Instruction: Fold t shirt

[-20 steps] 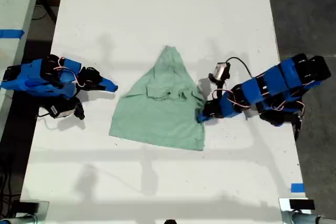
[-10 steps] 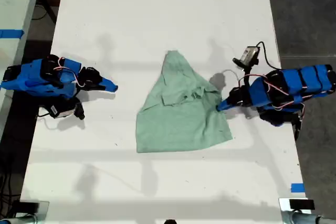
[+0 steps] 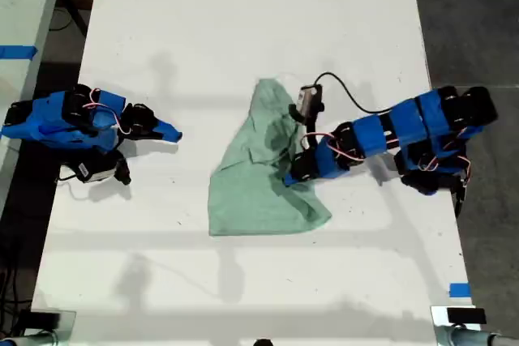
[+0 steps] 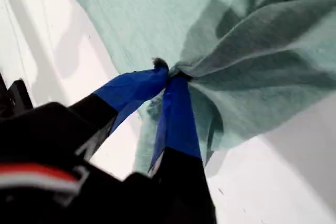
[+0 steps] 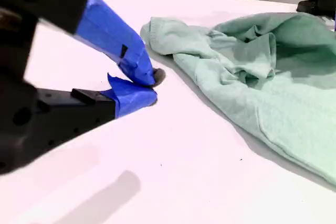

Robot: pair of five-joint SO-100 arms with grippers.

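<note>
The pale mint-green t shirt [image 3: 247, 188] lies wrinkled on the white table [image 3: 243, 30], its narrow end pointing away from the camera. My first gripper [image 3: 290, 177] reaches in from the exterior view's right and is shut on a bunched edge of the t shirt [image 4: 262, 51], pulled over the rest of the cloth. In the first wrist view the blue-taped fingertips [image 4: 142, 85] of my first gripper [image 4: 170, 72] pinch the fabric. My second gripper [image 3: 172, 134] rests on the table at the exterior view's left, apart from the t shirt [image 5: 273, 87]. My second gripper [image 5: 151, 86] is shut and holds nothing.
A strip of blue tape [image 3: 459, 289] marks the table near the exterior view's lower right corner. A second table with blue tape [image 3: 16, 52] stands at the exterior view's left edge. Dark floor [image 3: 470, 14] borders the table on the exterior view's right.
My first gripper swung out to the exterior view's right with the shirt's edge, then back left over the cloth, folding that side inward. The second arm has not moved.
</note>
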